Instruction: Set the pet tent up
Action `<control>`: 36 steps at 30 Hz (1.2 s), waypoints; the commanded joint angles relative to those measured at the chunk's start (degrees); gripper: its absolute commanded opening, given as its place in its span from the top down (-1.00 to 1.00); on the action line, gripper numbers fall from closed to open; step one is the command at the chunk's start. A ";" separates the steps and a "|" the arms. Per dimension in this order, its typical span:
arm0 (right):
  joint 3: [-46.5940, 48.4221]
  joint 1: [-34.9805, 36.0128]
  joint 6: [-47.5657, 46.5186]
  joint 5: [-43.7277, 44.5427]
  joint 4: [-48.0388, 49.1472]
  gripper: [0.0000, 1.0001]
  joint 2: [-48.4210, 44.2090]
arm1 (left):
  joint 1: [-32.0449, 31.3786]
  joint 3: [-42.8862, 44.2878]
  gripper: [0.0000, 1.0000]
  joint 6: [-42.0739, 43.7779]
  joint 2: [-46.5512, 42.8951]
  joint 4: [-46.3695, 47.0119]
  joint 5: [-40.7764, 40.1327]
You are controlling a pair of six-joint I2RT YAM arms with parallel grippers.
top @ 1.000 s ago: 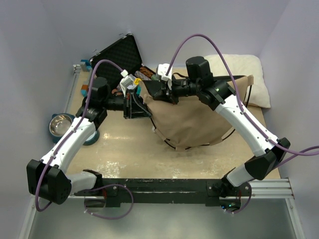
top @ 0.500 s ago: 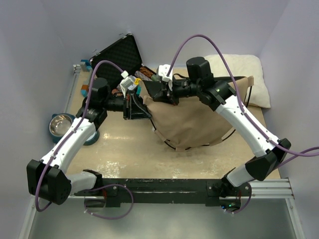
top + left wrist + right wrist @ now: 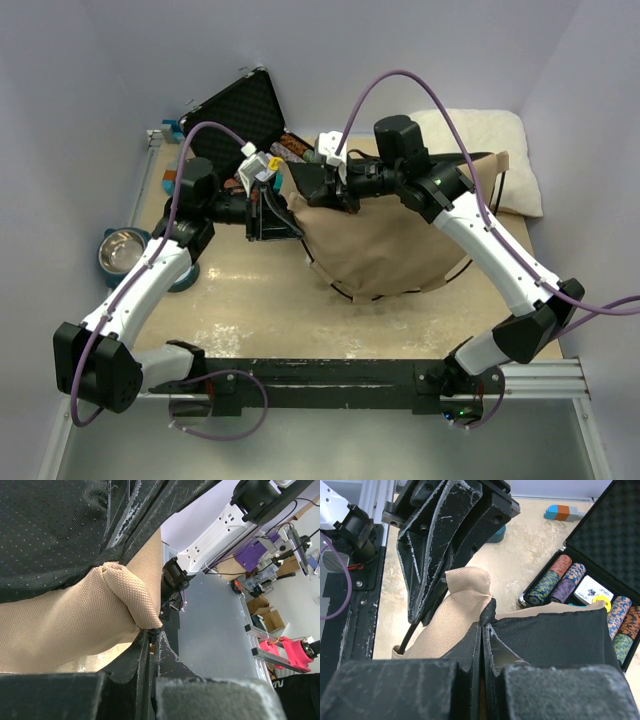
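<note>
The pet tent's tan canvas is spread on its bent poles, its left end held up over the middle of the table, with a thin dark pole point(image 3: 455, 272) curving along its near edge. My left gripper point(image 3: 287, 222) is shut on the tent's tan corner point(image 3: 127, 597) at its left end. My right gripper point(image 3: 305, 186) is shut on the same corner, pinching a black webbing loop point(image 3: 490, 611) where tan fabric meets the black floor panel point(image 3: 560, 637). In the right wrist view the left gripper's fingers point(image 3: 445, 535) stand just beyond the corner, and a pole end point(image 3: 407, 637) pokes out of the tan sleeve.
An open black case of coloured chips point(image 3: 240, 108) stands at the back left, just behind both grippers. A white pillow point(image 3: 490, 140) lies at the back right under the tent's edge. A metal bowl point(image 3: 120, 250) sits at the left, and a blue and orange block point(image 3: 562, 512) to the near left of the case.
Both grippers keep their hold on the tent corner. The left wrist has drifted very slightly leftward; the tent has barely shifted.
</note>
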 commanded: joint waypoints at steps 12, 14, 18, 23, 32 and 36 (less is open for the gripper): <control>2.45 3.81 -10.82 -0.68 -6.74 1.00 -1.65 | 0.23 -2.74 1.00 -2.45 0.35 1.10 -1.45; 3.33 3.81 -11.97 -0.68 -7.10 1.00 -1.29 | 0.23 -3.18 1.00 -2.36 0.53 1.10 -1.53; 4.48 4.07 -14.25 -0.41 -8.94 1.00 -0.59 | 0.23 -3.27 1.00 -2.36 0.53 1.27 -1.54; 4.83 6.79 -20.40 2.57 -13.24 1.00 0.38 | -0.30 -2.04 1.00 -1.92 0.88 1.10 -1.80; 9.13 8.73 -30.34 6.35 -19.31 1.00 2.93 | -0.83 -3.44 1.00 -0.86 1.32 -1.63 -2.50; 10.89 8.65 -30.87 6.36 -20.02 0.75 3.63 | -1.27 -4.23 1.00 -0.34 1.58 -1.89 -2.77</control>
